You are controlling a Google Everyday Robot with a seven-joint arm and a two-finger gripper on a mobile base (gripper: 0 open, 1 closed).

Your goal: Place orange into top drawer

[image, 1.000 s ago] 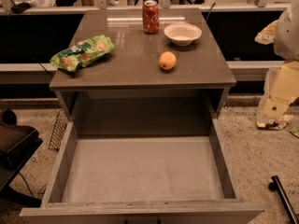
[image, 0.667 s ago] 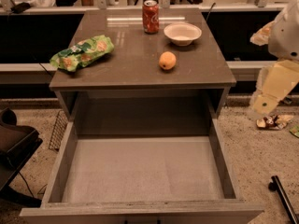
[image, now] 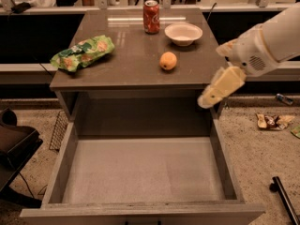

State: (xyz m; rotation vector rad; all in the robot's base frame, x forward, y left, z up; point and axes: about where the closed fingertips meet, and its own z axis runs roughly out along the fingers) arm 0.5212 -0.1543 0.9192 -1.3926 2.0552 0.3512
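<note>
The orange (image: 168,61) sits on the worktop (image: 126,55) near the front edge, right of centre, ungrasped. The top drawer (image: 140,170) stands pulled out. The claw (image: 209,95) hangs off the front right corner; it is spread open. Grasping and placing remain.

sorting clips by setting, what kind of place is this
Likely an indoor office snack area or test room: a grey cabinet with its top drawer open, and a soda can, chip bag, bowl and orange on top. The claw hangs by the cabinet's right edge.
</note>
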